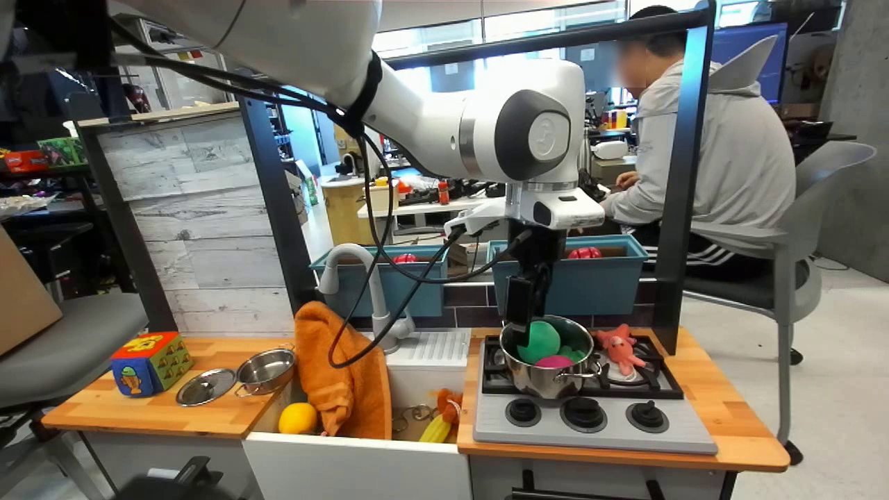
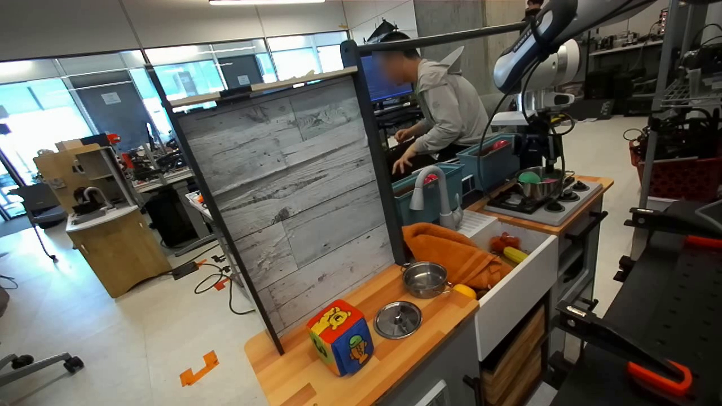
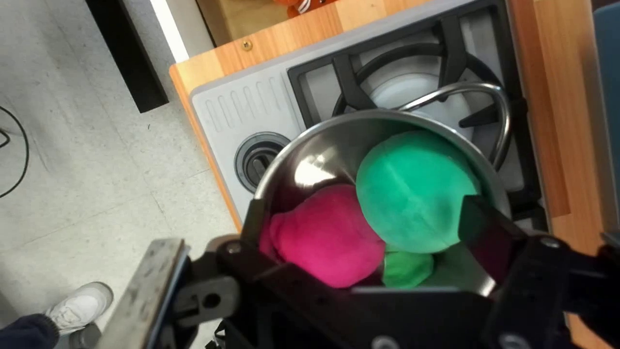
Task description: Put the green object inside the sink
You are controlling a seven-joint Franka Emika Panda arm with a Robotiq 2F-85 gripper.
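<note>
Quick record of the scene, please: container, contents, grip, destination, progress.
Container: round shiny metal pot, on gray stovetop
Green contents: large round green ball; smaller green piece
Other contents: rounded pink lump
Grip: black two-fingered end effector, open, at pot's mouth
Destination: white rectangular sink, orange cloth draped into it
Progress: both green items in pot

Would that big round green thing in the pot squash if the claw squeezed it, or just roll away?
The green thing looks matte with a faint seam-like line, so it's probably soft and would squash somewhat. Its round shape suggests it could roll if nudged, though the pot and the pink object beside it would likely limit that.
</note>
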